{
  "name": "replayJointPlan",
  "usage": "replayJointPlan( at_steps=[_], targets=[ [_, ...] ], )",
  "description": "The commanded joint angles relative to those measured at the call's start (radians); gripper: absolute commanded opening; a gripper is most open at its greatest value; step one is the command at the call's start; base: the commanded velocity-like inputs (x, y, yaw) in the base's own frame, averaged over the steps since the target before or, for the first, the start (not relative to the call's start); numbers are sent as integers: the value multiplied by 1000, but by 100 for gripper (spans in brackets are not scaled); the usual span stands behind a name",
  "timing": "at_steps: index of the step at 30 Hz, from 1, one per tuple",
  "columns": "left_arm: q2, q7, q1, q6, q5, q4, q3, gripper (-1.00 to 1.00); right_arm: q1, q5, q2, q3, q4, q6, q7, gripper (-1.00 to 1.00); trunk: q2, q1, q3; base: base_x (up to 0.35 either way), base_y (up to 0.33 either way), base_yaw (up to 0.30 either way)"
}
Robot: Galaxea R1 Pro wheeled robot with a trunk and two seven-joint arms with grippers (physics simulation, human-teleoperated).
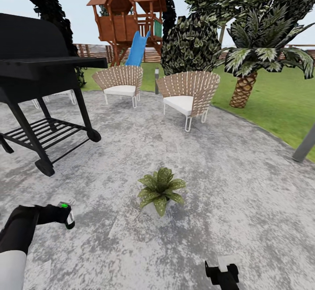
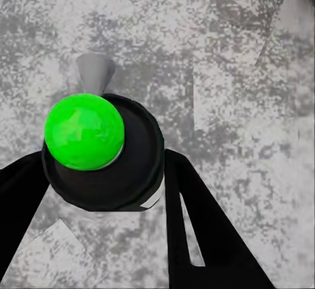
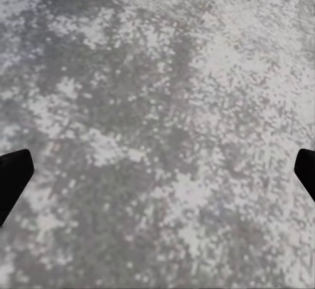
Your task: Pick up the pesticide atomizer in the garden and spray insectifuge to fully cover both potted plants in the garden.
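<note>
My left gripper [image 1: 60, 214] is shut on the pesticide atomizer [image 1: 68, 217], a small dark bottle whose top shows bright green. In the left wrist view the atomizer [image 2: 85, 130] stands upright between the two black fingers [image 2: 197, 217], nozzle pointing away over the stone patio. The broad-leaved potted plant [image 1: 160, 189] sits in its pale pot on the patio, ahead and to the right of that gripper. The thinner, spikier plant is out of view. My right gripper [image 1: 223, 274] hangs low at the near edge, open [image 3: 157, 177] over bare stone.
A black grill [image 1: 39, 75] on wheels stands at the left. Two woven chairs [image 1: 120, 82] [image 1: 190, 93] sit at the patio's far side. Behind them are a wooden playhouse [image 1: 127, 14], a palm [image 1: 245, 84] and lawn [image 1: 271, 101]. A grey post [image 1: 306, 143] leans at the right.
</note>
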Motion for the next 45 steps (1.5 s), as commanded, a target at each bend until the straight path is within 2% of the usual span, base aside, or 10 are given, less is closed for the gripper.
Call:
replayJointPlan(
  at_steps=[1,7,10,15,20,25,27,28,30,45],
  targets=[
    [-9,-8,-1,0,12,2,-1,-100,-1,1,-1,9,0,-1,-7,100,0,0,-1,-3,-2,40],
    [-14,-28,4,-196,33,143,-58,-100,-1,5,2,19,-25,0,1,100,0,0,-1,0,0,2],
    [-10,-29,7,-250,-14,208,-99,-100,-1,38,2,98,-121,5,26,100,0,0,-1,0,0,0],
    [-12,-54,11,-267,-119,269,-209,-100,-2,94,3,228,-281,70,253,100,0,0,-1,0,0,0],
    [-12,-174,10,-268,-135,274,-317,-100,-1,99,3,238,-419,192,520,100,0,0,-1,0,0,0],
    [-36,-229,8,-266,-134,266,-477,-100,-7,100,24,241,-518,313,591,100,0,0,-1,0,0,0],
    [-57,-232,7,-266,-135,265,-487,-100,-9,121,25,241,-541,322,681,100,0,0,-1,0,0,0],
    [-73,-239,5,-265,-136,265,-505,-100,-13,174,25,240,-552,325,715,-100,0,0,-1,0,0,0],
    [-107,-246,5,-254,-136,264,-599,-100,-28,275,32,239,-572,367,813,-100,0,0,-1,0,0,0],
    [-200,-243,6,-265,-136,264,-642,-100,-47,308,50,241,-636,404,940,-100,0,0,-1,0,0,0]
  ],
)
